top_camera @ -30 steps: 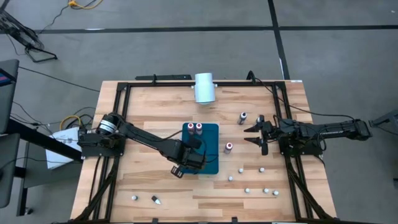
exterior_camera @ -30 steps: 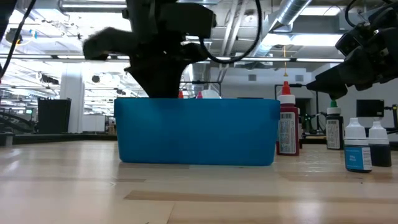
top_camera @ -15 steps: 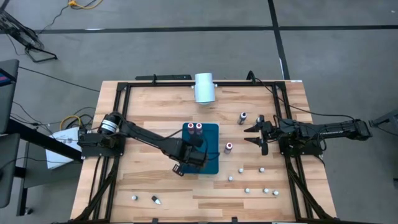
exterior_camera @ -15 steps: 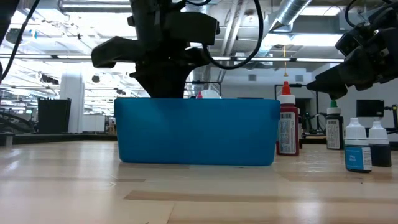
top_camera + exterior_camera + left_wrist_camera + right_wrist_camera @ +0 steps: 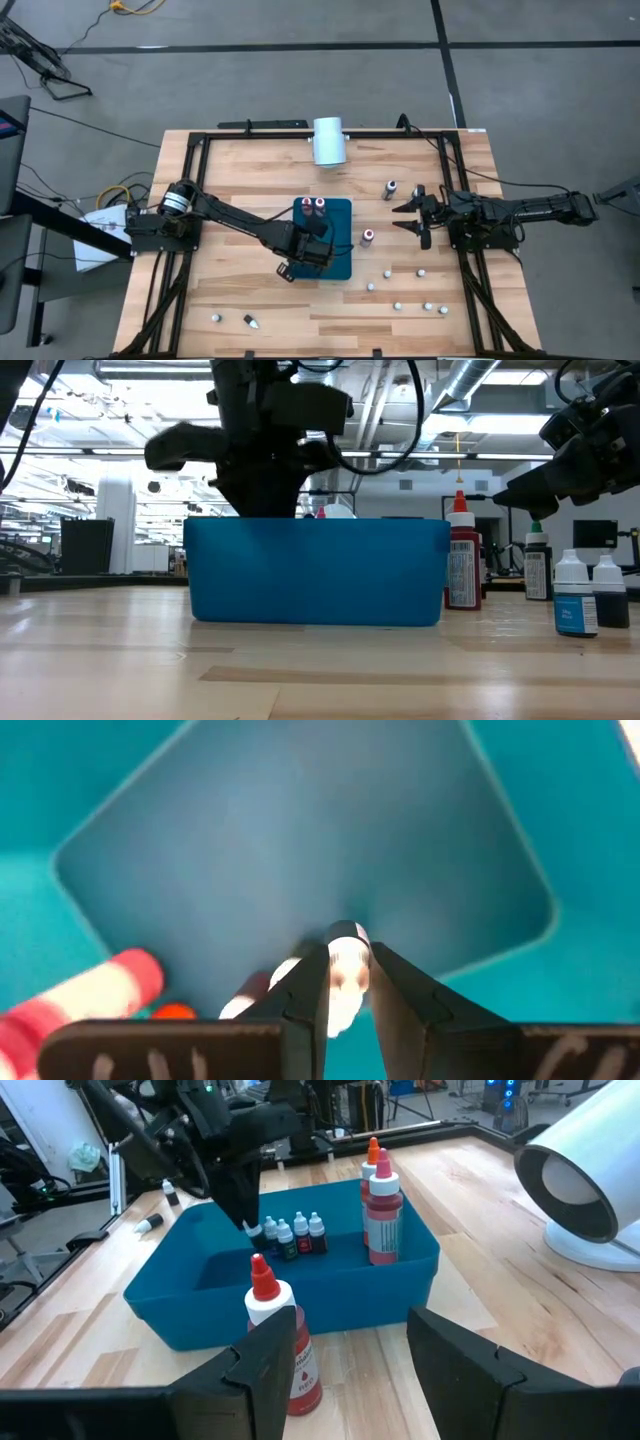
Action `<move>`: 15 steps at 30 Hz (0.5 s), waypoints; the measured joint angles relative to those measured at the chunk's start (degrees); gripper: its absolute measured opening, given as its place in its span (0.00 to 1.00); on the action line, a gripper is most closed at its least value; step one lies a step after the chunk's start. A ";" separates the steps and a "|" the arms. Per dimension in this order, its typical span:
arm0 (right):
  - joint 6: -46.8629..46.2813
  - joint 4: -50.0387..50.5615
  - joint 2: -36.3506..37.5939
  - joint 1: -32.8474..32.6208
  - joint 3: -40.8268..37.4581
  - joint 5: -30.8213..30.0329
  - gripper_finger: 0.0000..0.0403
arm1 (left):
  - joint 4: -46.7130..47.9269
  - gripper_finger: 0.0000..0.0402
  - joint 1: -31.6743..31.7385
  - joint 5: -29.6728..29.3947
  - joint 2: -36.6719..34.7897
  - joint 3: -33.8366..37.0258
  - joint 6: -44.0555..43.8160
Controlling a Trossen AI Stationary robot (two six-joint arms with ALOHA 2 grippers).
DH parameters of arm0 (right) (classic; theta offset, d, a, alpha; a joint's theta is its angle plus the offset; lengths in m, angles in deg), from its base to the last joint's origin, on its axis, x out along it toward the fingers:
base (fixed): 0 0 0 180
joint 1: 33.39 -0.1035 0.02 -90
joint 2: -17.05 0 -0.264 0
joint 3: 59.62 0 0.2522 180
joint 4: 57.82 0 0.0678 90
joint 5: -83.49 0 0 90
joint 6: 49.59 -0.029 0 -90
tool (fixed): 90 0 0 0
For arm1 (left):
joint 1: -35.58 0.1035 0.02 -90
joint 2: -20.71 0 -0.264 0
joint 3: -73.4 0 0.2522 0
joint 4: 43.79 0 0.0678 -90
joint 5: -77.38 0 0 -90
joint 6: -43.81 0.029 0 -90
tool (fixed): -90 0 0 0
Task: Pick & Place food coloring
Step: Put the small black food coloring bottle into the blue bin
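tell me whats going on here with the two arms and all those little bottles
The left gripper is down inside the blue bin, shut on a small white-capped bottle that it is placing beside four small bottles and two tall red ones already there. The right gripper waits open at the table's right side, near a red bottle. Several tiny bottles are scattered on the wooden table.

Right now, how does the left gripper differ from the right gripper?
The left gripper is shut on a small bottle inside the blue bin; the right gripper is open and empty. The left reaches to mid-table; the right waits near the right edge, outside the bin. Both are dark and two-fingered.
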 joint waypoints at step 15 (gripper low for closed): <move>-0.01 0.02 0.00 0.01 0.00 0.00 0.46 | 0.50 0.13 0.29 0.77 0.24 0.07 2.11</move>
